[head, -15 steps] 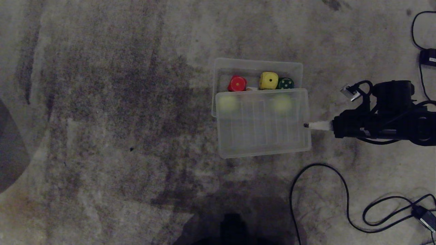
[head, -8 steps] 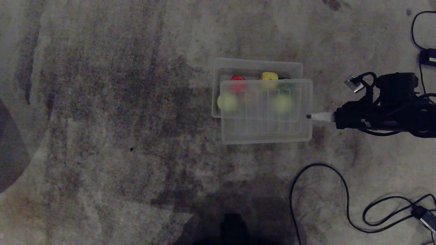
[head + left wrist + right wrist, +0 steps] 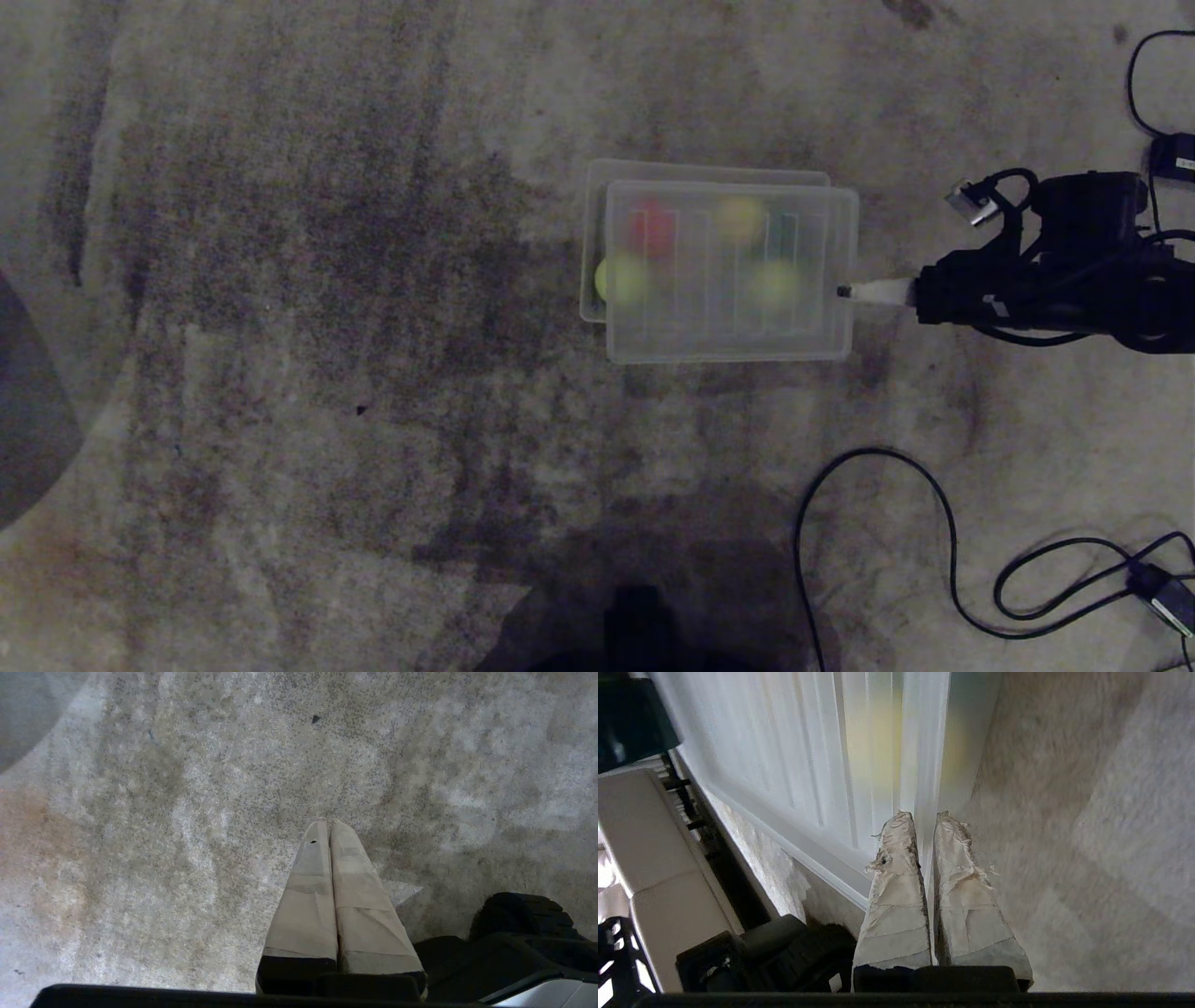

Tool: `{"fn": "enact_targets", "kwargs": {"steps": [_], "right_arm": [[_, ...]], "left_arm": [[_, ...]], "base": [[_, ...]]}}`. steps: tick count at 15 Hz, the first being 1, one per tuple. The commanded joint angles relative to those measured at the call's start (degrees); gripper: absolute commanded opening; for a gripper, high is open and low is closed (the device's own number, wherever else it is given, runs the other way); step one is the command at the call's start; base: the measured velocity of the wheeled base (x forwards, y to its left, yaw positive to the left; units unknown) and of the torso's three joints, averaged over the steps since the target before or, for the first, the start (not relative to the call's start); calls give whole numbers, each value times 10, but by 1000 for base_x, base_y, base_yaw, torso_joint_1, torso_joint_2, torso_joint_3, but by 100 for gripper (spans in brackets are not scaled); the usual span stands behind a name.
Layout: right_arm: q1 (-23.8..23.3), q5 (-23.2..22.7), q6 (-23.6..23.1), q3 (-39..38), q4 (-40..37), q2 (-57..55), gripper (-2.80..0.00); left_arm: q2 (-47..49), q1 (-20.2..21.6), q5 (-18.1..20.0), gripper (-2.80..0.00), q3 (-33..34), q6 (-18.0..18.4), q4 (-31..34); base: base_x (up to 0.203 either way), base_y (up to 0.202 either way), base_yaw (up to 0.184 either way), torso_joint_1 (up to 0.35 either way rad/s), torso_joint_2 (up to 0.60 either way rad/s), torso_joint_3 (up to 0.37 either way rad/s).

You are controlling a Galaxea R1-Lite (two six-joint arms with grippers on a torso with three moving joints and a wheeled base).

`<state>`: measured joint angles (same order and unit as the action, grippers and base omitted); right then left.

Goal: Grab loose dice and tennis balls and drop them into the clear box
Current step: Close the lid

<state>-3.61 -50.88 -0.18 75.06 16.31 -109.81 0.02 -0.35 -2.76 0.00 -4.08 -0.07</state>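
Two balls and dice sit blurred under the ribbed lid [image 3: 728,280] over the clear box [image 3: 592,243], right gripper [image 3: 845,292] pinching its three-o'clock edge. Left gripper [image 3: 330,830]: clenched, empty. Right wrist: keep the lid level, square its edges before releasing.

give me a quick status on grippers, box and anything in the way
Right gripper shut on lid edge, lid over box. Left gripper shut, idle over carpet. Balls, dice inside. Nothing blocking.
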Motion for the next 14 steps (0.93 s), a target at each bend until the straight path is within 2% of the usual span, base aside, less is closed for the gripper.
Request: {"fn": "enact_targets", "kwargs": {"steps": [1,6,7,8,14], "right_arm": [[1,-3,2,15,-1,0,-280],[6,-5,1,21,-16,2,-280],[6,-4,1,25,-16,0,-113],[7,-4,2,29,-17,0,0],[11,-5,2,37,-16,14,0]], "left_arm": [[1,0,0,-280,1,-1,0],[1,0,0,-280,1,-1,0],[1,0,0,-280,1,-1,0],[1,0,0,-280,1,-1,0],[1,0,-1,-280,1,-1,0]], "base": [[0,0,0,0,0,0],[0,0,0,0,0,0],[0,0,0,0,0,0],[0,0,0,0,0,0],[0,0,0,0,0,0]]}}
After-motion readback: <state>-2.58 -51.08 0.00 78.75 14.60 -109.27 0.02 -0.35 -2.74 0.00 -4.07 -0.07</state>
